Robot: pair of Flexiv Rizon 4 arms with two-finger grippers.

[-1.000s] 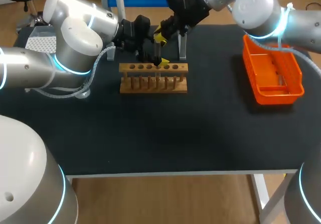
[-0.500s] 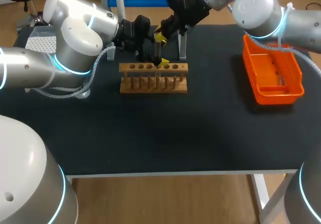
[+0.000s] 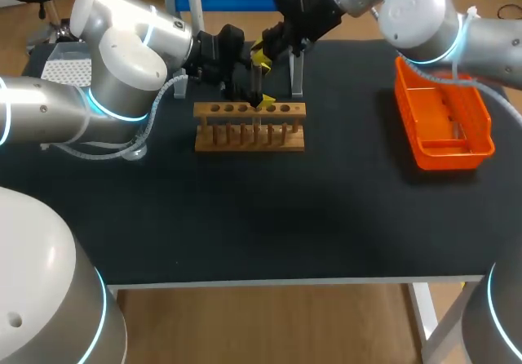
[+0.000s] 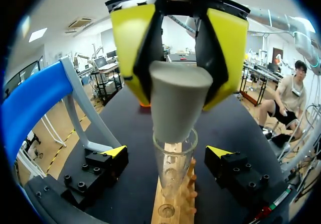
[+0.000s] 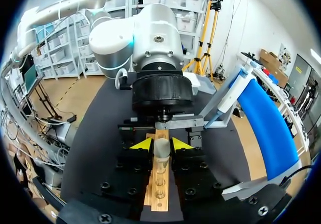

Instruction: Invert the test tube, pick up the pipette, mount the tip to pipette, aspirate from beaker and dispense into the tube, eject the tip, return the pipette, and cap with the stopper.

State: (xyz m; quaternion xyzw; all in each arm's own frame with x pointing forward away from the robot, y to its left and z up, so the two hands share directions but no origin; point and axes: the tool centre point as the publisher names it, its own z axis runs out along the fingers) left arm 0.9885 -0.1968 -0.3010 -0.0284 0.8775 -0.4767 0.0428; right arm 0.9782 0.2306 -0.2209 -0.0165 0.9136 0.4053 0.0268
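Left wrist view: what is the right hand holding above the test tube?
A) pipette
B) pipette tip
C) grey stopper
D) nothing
C: the right hand clamps a grey stopper from both sides, with its narrow end at the mouth of the test tube.

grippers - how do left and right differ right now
The right gripper is shut on the stopper; the left gripper is open, straddling the tube without touching it. The right gripper sits at the tube's mouth; the left gripper sits lower, just over the rack. Both have yellow tips and are centred on the same tube.
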